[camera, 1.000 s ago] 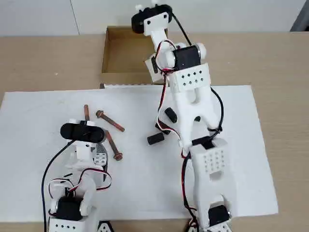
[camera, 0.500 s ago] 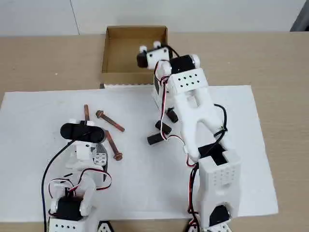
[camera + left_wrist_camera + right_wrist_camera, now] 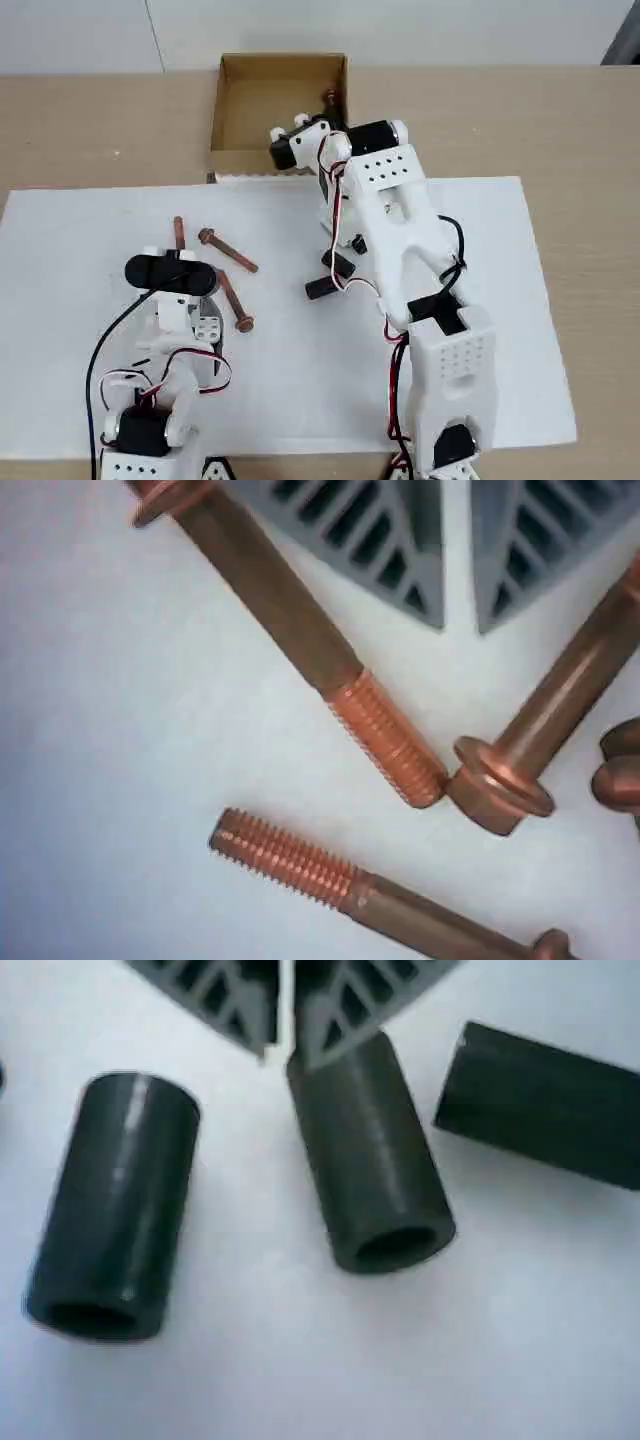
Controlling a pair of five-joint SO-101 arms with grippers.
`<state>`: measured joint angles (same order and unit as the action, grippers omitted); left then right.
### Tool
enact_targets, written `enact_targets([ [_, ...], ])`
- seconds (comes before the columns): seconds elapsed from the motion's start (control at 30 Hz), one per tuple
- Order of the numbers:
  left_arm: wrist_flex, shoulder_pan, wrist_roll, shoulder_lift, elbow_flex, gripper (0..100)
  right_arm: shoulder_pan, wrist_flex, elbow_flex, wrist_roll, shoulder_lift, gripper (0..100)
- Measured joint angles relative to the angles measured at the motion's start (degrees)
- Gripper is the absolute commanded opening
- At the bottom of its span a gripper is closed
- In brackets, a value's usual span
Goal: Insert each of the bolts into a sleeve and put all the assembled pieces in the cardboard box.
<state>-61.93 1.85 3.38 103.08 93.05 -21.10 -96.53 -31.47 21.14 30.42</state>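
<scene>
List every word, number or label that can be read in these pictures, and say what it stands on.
None: no readable text shows on the bolts, the sleeves, the cardboard box, the white sheet or the arms.

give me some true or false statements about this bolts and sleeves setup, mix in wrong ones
Three bolts lie loose on the white paper. True.
The left hand grips a bolt. False: it holds nothing; the bolts lie on the paper.
Three black sleeves lie by the right hand. True.
These sleeves already hold bolts. False: the open ends that show are empty.
The cardboard box sits on the paper. False: it stands on the bare table beyond it.
</scene>
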Motion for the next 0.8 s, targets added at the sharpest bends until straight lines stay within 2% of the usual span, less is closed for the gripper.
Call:
enact_targets([
  [0.07,0.0,0.0,0.0,0.0,0.0,1,-0.2,0.0,0.0,0.2,0.7,12.9],
  [0.53,0.0,0.0,0.0,0.0,0.0,1,-0.1,4.1,0.0,2.5,4.1,12.6],
  [0.8,0.0,0.0,0.0,0.0,0.0,1,2.8,5.2,0.0,4.5,6.4,12.6],
])
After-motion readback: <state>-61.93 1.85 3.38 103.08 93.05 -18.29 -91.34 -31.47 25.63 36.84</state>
